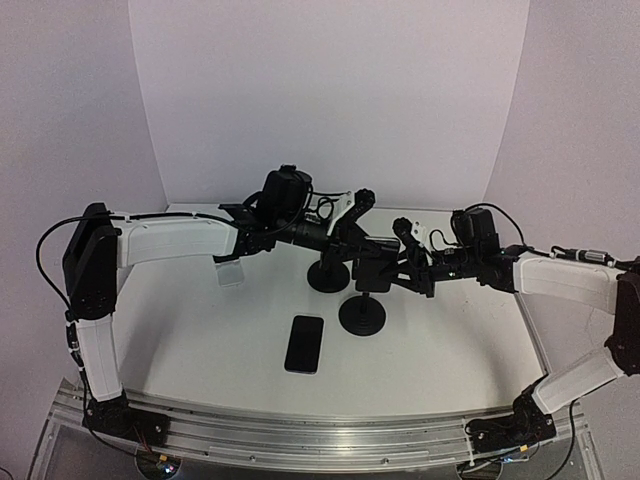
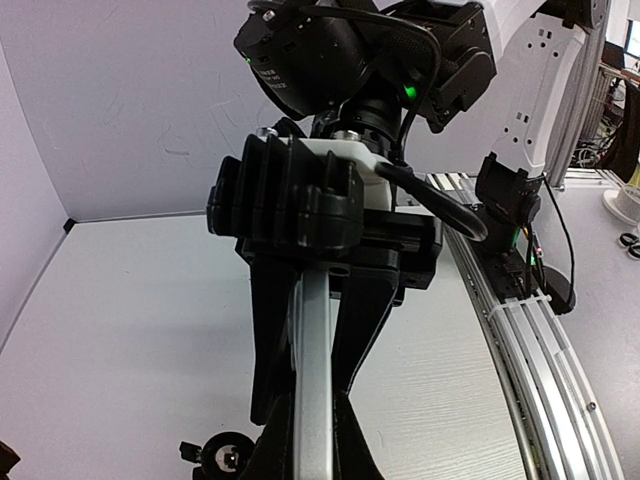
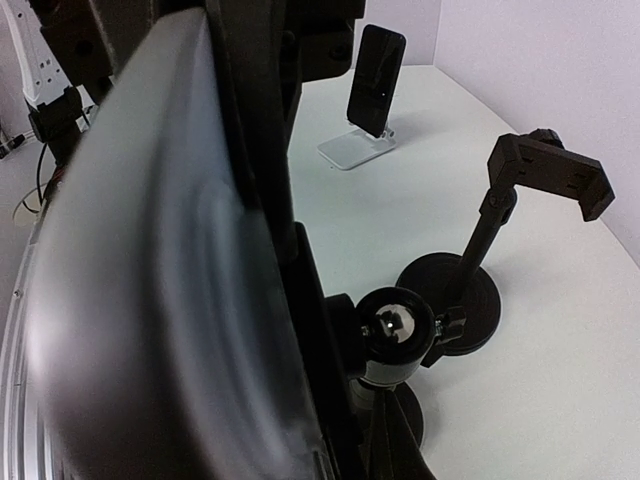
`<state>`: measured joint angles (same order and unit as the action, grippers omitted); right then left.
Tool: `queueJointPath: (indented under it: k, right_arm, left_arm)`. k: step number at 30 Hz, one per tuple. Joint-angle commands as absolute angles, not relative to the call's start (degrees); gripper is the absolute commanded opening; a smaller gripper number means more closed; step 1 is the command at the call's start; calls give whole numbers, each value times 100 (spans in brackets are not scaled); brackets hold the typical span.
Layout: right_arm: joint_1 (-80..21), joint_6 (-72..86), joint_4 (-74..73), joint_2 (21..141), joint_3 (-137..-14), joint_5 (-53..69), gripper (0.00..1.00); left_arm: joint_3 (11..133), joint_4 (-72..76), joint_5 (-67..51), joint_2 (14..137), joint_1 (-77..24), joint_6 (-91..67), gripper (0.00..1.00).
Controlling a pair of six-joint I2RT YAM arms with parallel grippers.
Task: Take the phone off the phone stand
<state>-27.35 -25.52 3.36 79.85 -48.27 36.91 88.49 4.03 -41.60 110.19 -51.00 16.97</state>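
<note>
Right up against the right wrist camera a big blurred grey slab (image 3: 150, 300) is seen, dark along one edge. It's judged to be the phone clamped in the near black stand (image 1: 362, 312), whose ball joint (image 3: 395, 333) shows just behind it. The right jaws are brought in at that clamp, presumably to take the phone by its sides, but whether they're spread or pinching can't be told: they're lost in the blur, and too small from above. The left jaws are closed on the phone's edge. From their own camera a thin silver strip (image 2: 310, 390) is seen running down between black parts. The left arm (image 1: 180, 240) is stretched over the second black stand (image 1: 328, 277), maybe so things get steadied while the phone is pulled free, only a guess. Further out, that stand's clamp (image 3: 555, 178) is seen bare. A second phone (image 3: 377, 65) is propped on a white stand (image 3: 355, 150) at the far side. A third phone (image 1: 304, 343) is laid flat on the worktop (image 1: 200, 340), apart from both arms.
</note>
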Motion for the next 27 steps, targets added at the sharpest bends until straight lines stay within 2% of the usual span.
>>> queueJointPath:
  k: [1, 4, 8, 11, 17, 27]
  right_arm:
    - [-2711, -2578, 457, 7985, -4976, 3523, 9]
    - [-2710, -2587, 457, 7963, -4949, 3418, 9]
    - [-2711, -2386, 464, 7874, -4878, 3015, 26]
    - [-2711, -2210, 489, 7659, -4782, 2762, 31]
    - [-2759, -1824, 483, 7062, -4545, 1935, 34]
    - [-3362, -1327, 475, 6895, -4352, 770, 33]
  left_arm:
    - [8999, 223, -3521, 11065, -4983, 1841, 0]
    - [9001, 148, -3285, 11070, -4983, 1900, 0]
    - [8935, 69, -3356, 11021, -4983, 1916, 0]
    - [8886, 79, -3594, 10951, -4983, 1896, 0]
    - [8938, 35, -3817, 10908, -4983, 1772, 0]
    - [9079, -160, -3336, 10956, -4992, 1116, 0]
